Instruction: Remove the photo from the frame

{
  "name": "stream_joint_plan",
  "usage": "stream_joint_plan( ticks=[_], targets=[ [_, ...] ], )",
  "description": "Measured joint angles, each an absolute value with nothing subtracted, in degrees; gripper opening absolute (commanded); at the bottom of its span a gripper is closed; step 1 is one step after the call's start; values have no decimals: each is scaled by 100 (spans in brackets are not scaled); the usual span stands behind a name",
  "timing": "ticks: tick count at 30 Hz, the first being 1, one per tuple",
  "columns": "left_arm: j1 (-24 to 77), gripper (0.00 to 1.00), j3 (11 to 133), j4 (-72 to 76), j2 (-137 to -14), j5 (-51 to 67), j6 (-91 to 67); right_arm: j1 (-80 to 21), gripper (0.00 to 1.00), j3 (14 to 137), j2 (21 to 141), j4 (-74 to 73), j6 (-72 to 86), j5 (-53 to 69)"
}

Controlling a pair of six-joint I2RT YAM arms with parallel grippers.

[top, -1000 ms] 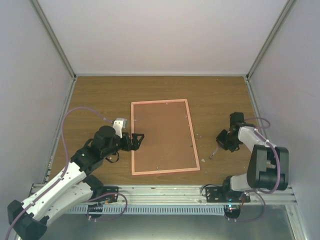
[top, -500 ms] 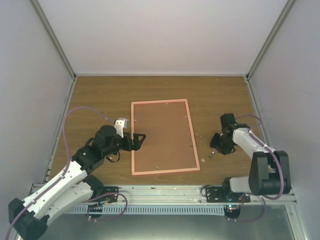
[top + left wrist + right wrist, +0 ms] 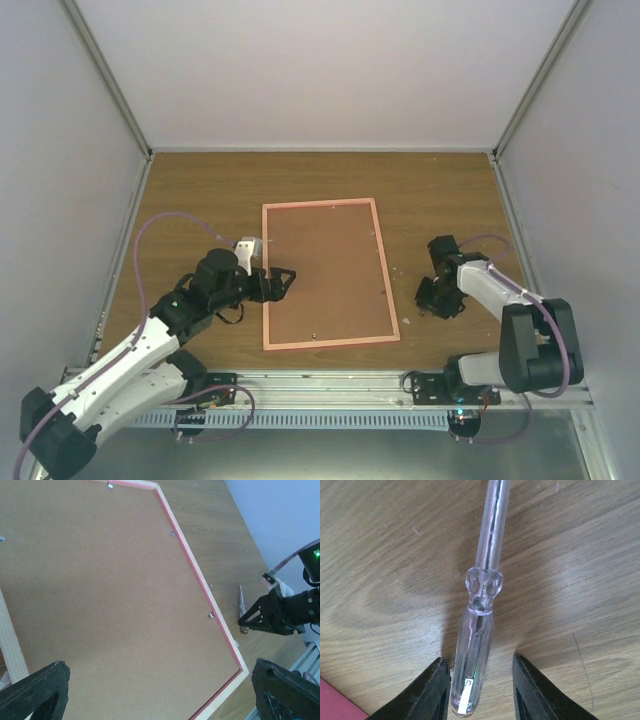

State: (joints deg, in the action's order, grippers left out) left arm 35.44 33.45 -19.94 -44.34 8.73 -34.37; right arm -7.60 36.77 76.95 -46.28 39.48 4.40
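Lying back-up, one frame (image 3: 325,275); left hand (image 3: 282,278) released at its edge; right hand (image 3: 479,687) released (astride one clear screwdriver (image 3: 483,587)).

Frame (image 3: 328,272), brown back up, fills the middle of the table (image 3: 200,190). Bare wood is open beyond it and down both flanks, bounded by walls (image 3: 300,70). On the right flank a clear screwdriver (image 3: 479,615) lies flat between the spread fingers of the right gripper (image 3: 480,660).

Wood-grain table (image 3: 200,190) between plain white walls (image 3: 300,70)
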Motion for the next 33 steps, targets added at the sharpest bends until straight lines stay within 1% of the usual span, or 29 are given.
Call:
stream_joint_plan(
  ticks=[5,10,12,14,20,25,28,33],
  targets=[
    [3544,99,3253,-1955,-4512,1026,-3535,-1066,20,3835,7926,-4713,4005,132],
    [3544,99,3251,-1885,-4550,1197,-3583,-1396,12,3892,7988,-4637,4101,-47],
    [3544,99,3251,-1848,-4550,1264,-3621,-1472,6,3892,7975,-4613,4104,-108],
    [3544,99,3251,-1815,-4550,1343,-3664,-1533,2,3889,7942,-4554,4099,-128],
    [3544,99,3251,-1712,-4569,1503,-3712,-1837,1,3992,7634,-4560,4051,-386],
    [3544,99,3251,-1653,-4602,1653,-3793,-2377,1,4582,7096,-4617,3763,-635],
    [3544,99,3251,-1522,-4604,1820,-3822,-2720,1,4794,6720,-4394,3461,-552],
    [3544,99,3236,-1059,-4670,2213,-3975,-3341,0,4759,6399,-3752,2980,-128]
  ],
)
